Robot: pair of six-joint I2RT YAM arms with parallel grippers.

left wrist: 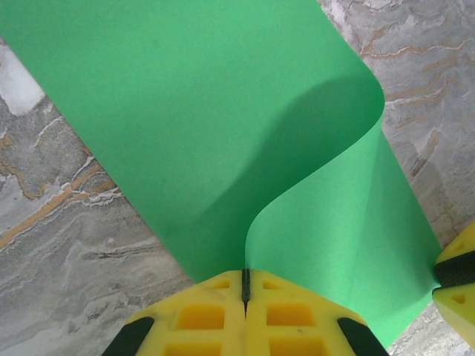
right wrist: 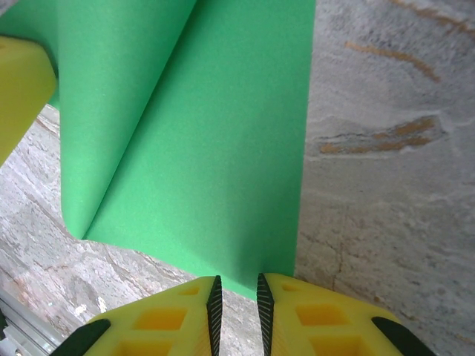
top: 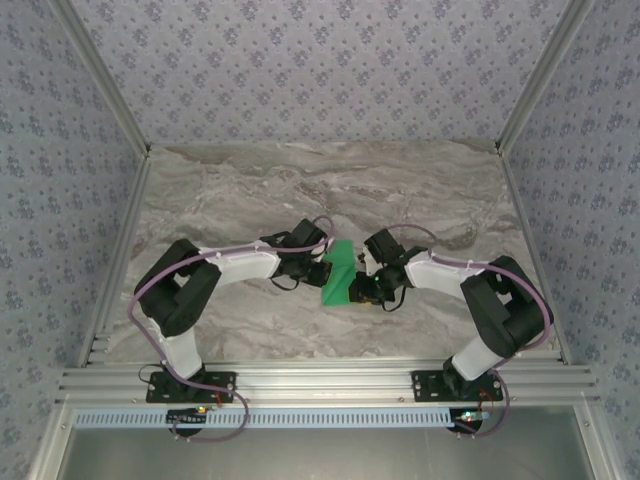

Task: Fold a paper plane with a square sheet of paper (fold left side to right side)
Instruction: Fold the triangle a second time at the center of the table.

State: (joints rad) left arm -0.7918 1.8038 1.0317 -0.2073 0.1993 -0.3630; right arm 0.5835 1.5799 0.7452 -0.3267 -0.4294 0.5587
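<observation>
The fingers (left wrist: 200, 315) of the left gripper (left wrist: 245, 285) are pressed flat together, no gap between the yellow pads, and they pinch one edge of the square sheet of paper (left wrist: 185, 133). From that pinch the green sheet rises and curls over in a soft, uncreased bend, so one flap stands off the table while the rest lies flat beneath it.

The fingers (right wrist: 163, 319) of the right gripper (right wrist: 236, 293) stand a narrow slit apart. The near edge of the sheet (right wrist: 200, 148) runs down to that slit, close to its corner, but I cannot tell whether the pads actually clamp it. In the left wrist view the right gripper (left wrist: 454, 274) meets the opposite edge of the paper at the right border of the picture. In the right wrist view one yellow finger (right wrist: 22, 81) of the left gripper sits at the upper left, touching the lifted flap.

From above, the paper (top: 337, 275) sits between the two grippers, left (top: 318, 268) and right (top: 362, 285), at the middle of the marble-patterned table (top: 300, 190), nearer the arms' side than the far wall. Both arms reach inward towards each other from their bases on the aluminium rail (top: 320, 380).
</observation>
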